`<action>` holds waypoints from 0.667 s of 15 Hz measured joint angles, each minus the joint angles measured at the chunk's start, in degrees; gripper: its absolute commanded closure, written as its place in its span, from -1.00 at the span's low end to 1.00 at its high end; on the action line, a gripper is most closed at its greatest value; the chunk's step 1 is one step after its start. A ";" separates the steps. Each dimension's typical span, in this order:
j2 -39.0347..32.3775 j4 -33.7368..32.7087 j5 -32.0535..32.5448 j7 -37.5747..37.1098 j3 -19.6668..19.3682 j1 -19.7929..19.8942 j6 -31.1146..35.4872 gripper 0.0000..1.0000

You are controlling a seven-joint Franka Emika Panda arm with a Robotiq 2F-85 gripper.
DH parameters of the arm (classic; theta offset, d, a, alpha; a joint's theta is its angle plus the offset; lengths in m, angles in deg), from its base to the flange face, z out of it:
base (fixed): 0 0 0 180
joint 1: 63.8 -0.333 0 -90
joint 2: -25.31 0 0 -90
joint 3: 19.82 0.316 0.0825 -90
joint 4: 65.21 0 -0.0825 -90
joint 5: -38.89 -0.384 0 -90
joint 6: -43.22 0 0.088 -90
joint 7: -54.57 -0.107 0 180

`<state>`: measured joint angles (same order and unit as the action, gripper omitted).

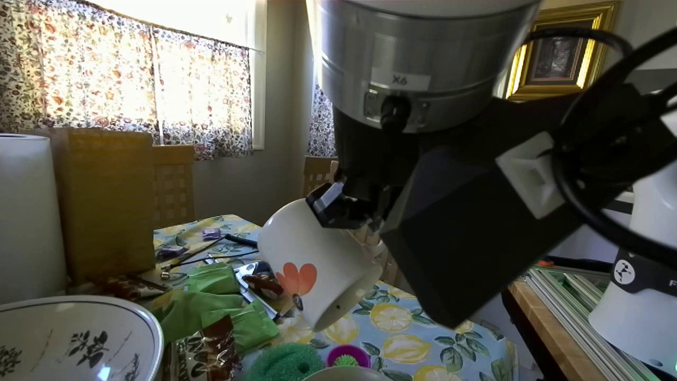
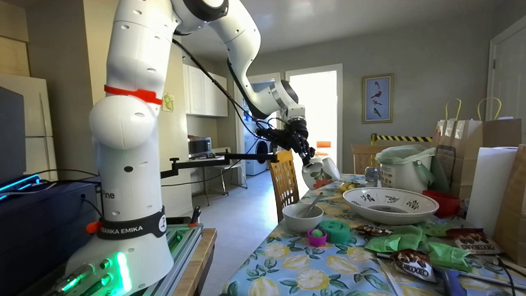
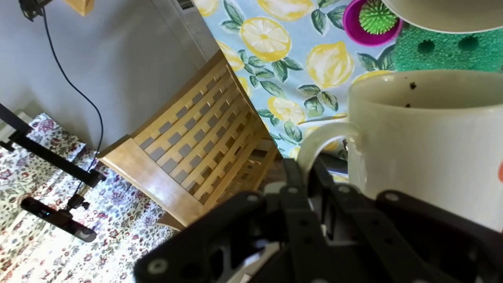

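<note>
Mug aloft, its handle pinched by the end effector.
Clear of the table, a chair showing past its edge; in an exterior view the mug's long axis slants, mouth tipped down.

The white ceramic mug bears a red flower and green leaves; the pale-blue tablecloth, yellow lemons; the wide white bowl, dark leaf sprigs. The small round cup is magenta.

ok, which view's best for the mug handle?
Wrist view: up close, the mug handle arches clearly into the claw. Both exterior views show the mug, but its handle is hard to make out.
</note>
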<state>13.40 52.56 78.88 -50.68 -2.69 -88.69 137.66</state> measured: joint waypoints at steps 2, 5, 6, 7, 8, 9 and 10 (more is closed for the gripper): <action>-0.16 -0.13 0.01 -0.07 0.17 -0.08 -0.13 0.95; -0.20 -0.15 0.01 -0.47 0.36 -0.28 -0.72 0.95; -0.20 -0.16 0.01 -0.54 0.36 -0.41 -0.84 0.95; -0.21 -0.16 0.01 -0.59 0.37 -0.52 -0.87 0.95; -0.24 -0.16 0.01 -0.62 0.39 -0.59 -0.88 0.95; -0.25 -0.16 0.01 -0.64 0.40 -0.61 -0.88 0.95; -0.26 -0.16 0.01 -0.69 0.40 -0.61 -0.88 0.95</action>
<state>13.15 52.40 78.89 -51.37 -2.28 -89.30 136.77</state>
